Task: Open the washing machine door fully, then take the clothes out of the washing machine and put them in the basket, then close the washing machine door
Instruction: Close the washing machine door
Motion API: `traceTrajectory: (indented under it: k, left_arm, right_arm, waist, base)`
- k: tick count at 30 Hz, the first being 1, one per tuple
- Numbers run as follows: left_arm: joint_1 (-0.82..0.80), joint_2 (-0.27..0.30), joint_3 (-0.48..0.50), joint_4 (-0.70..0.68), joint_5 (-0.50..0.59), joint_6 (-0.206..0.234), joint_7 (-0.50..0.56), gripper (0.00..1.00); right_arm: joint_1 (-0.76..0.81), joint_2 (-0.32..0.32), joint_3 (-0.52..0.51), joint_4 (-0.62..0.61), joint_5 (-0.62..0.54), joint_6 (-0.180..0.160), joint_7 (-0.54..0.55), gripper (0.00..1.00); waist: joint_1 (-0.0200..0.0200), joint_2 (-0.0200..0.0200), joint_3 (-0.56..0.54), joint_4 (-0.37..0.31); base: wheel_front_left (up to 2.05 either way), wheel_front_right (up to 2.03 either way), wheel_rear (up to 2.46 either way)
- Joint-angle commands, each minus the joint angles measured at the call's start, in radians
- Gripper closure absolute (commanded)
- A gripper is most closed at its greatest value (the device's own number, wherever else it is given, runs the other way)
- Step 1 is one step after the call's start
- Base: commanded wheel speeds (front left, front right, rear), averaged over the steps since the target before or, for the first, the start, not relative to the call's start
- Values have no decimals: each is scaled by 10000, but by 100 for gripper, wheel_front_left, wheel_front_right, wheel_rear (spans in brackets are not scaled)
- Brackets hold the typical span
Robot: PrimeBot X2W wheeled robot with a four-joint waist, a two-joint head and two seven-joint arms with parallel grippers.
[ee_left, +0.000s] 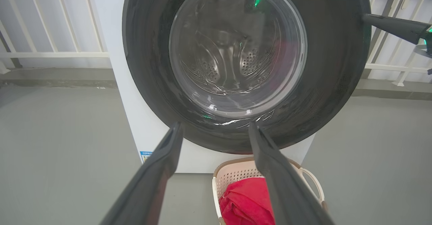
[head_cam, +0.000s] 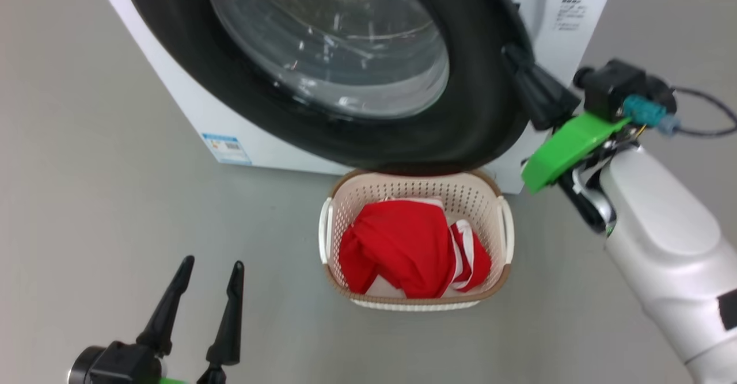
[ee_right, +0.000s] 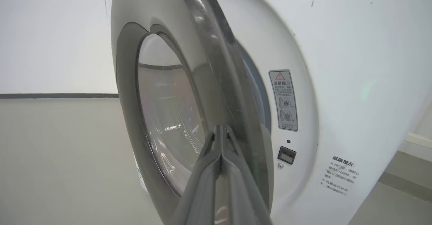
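1. Washing machine [head_cam: 190,113]: white front-loader standing on the grey floor [head_cam: 86,200].
2. Washing machine door [head_cam: 460,113]: black rim, clear bowl window; you'll see it ajar, a gap showing at the latch side.
3. Basket [head_cam: 416,180]: on the floor just in front of the machine, under the door's lower rim, close for a short drop.
4. Clothes [head_cam: 397,246]: red with white stripes, lying in the basket; unloading looks done.
5. Right hand [ee_right: 221,130]: clenched and empty, tips against the door's outer edge, apparently to push it shut.
6. Left hand [head_cam: 212,266]: released, empty, parked low and well apart from the door's swing.
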Motion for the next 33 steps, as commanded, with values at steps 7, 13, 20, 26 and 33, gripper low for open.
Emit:
traceTrajectory:
  k: [7,13,20,26,33]
  left_arm:
    - [-886,29,55,-326,15,-55,-120,0]
    - [-1382,-15,-199,-344,36,-55,-120,0]
    - [-1792,-31,-427,-254,61,-55,-120,0]
    - [-1991,36,-505,-163,65,-55,-120,0]
    - [-2120,38,-230,-135,-92,-55,-120,0]
  right_arm:
    - [-1324,-219,187,149,390,-21,-61,100]
    - [-2386,-467,484,540,372,-21,-61,100]
    - [-3499,-535,376,982,118,-21,-61,100]
    - [-3836,-435,21,1165,-323,-21,-61,100]
    - [-3274,-33,-127,616,-754,-21,-61,100]
  waist:
    - [0,-1,1183,144]
    - [0,-1,1882,236]
    - [0,-1,2409,378]
    - [0,-1,2556,417]
    - [0,-1,2453,79]
  base:
    - [0,0,0]
    - [0,0,0]
    - [0,0,0]
    - [0,0,0]
    - [0,0,0]
